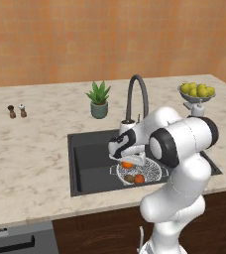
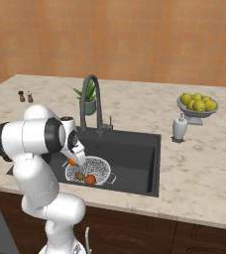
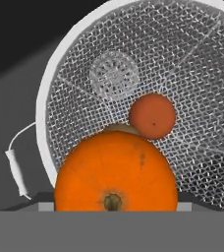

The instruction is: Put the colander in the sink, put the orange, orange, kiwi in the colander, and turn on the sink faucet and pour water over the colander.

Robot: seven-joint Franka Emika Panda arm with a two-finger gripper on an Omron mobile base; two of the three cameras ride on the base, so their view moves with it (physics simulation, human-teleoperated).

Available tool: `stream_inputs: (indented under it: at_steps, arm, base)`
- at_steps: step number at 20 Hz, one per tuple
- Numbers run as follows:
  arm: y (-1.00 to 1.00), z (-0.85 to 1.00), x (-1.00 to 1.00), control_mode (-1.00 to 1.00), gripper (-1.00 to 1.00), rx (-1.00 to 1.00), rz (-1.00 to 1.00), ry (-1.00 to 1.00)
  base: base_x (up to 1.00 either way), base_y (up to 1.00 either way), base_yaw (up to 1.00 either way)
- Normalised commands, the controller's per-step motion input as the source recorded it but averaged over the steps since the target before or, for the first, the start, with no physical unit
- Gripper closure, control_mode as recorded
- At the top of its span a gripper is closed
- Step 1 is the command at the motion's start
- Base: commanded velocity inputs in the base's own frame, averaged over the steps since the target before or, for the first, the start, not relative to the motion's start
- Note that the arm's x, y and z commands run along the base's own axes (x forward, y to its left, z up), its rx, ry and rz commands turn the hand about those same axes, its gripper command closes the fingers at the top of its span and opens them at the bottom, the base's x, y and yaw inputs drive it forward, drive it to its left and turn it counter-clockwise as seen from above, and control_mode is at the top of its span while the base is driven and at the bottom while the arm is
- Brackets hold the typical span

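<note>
The silver mesh colander (image 1: 153, 171) (image 2: 99, 163) (image 3: 182, 59) sits in the dark sink (image 1: 90, 163) (image 2: 135, 154). Inside it lie the olive-brown kiwi (image 1: 129, 177) (image 2: 79, 175) and the darker reddish orange (image 1: 139, 178) (image 2: 90, 179) (image 3: 152, 116). In the hand view the kiwi (image 3: 120, 128) peeks out just behind the bright orange. My gripper (image 1: 127, 159) (image 2: 72, 158) (image 3: 115, 199) hangs just above the colander's far side, shut on the bright orange (image 1: 127, 164) (image 2: 73, 161) (image 3: 115, 170). The dark gooseneck faucet (image 1: 136, 82) (image 2: 92, 84) stands behind the basin; no water shows.
A potted plant (image 1: 99, 99) stands left of the faucet. A pedestal bowl of lemons (image 1: 197, 92) (image 2: 198, 104) and a white soap dispenser (image 2: 179, 128) are on the counter to the right. Two small shakers (image 1: 17, 111) stand far left.
</note>
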Motion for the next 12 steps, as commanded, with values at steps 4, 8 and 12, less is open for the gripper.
stream_inputs:
  at_steps: [4, 8, 12]
  arm:
    - [0.00, -0.37, 0.20, -1.00, 1.00, 0.00, 0.00, 0.00]
    - [0.00, -0.26, 0.31, -1.00, 1.00, 0.00, 0.00, 0.00]
    - [0.00, -0.30, 0.03, -1.00, 1.00, 0.00, 0.00, 0.00]
  base:
    - [0.00, 0.00, 0.00]
    - [0.00, 0.00, 0.00]
    - [0.00, 0.00, 0.00]
